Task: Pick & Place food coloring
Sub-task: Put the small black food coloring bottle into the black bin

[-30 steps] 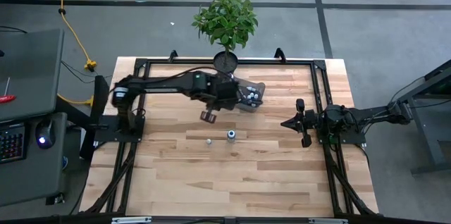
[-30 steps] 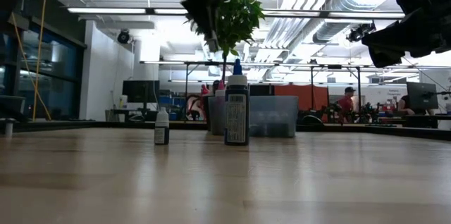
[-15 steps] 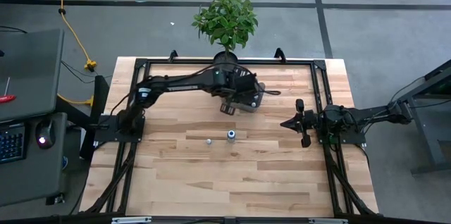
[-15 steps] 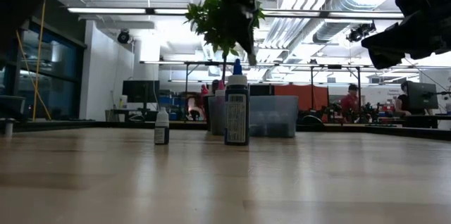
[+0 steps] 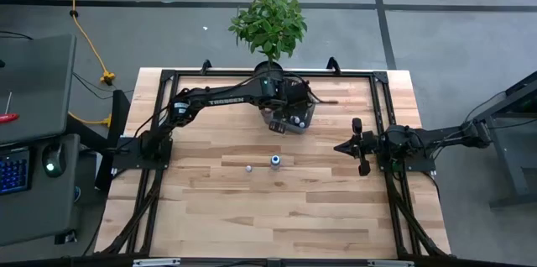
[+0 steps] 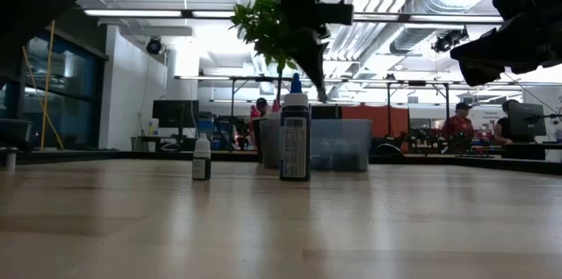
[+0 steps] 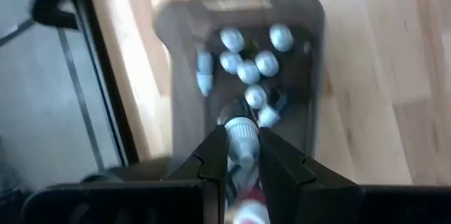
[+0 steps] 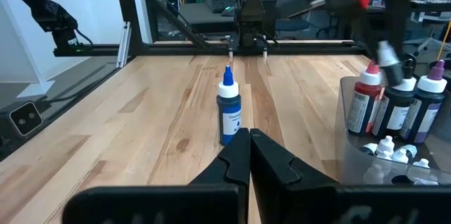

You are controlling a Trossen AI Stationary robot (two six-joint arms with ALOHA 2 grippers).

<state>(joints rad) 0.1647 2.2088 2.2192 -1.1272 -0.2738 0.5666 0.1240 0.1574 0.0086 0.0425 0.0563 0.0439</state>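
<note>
From above, the left gripper (image 5: 284, 121) hangs over the clear bin (image 5: 304, 122) at the table's twelve o'clock side, just in front of the potted plant (image 5: 268, 23); two bottles wait mid-table, a small one (image 5: 248, 168) and a blue-capped one (image 5: 274, 161), both toward six o'clock from that claw, while the right gripper (image 5: 346, 145) idles at three o'clock, clenched on nothing. At table height, the blue-capped bottle (image 6: 294, 139) and the small one (image 6: 201, 157) stand upright before the bin (image 6: 338, 144), the left claw above it. The left wrist camera shows the fingers (image 7: 215, 155) clamped on a white-capped bottle (image 7: 242, 137), its long axis running along the fingers, directly over the bin (image 7: 176, 97) and its loose bottles (image 7: 247, 72); release should drop it straight in. The right wrist camera sees its shut claw (image 8: 249, 139) facing the blue-capped bottle (image 8: 228, 115).
</note>
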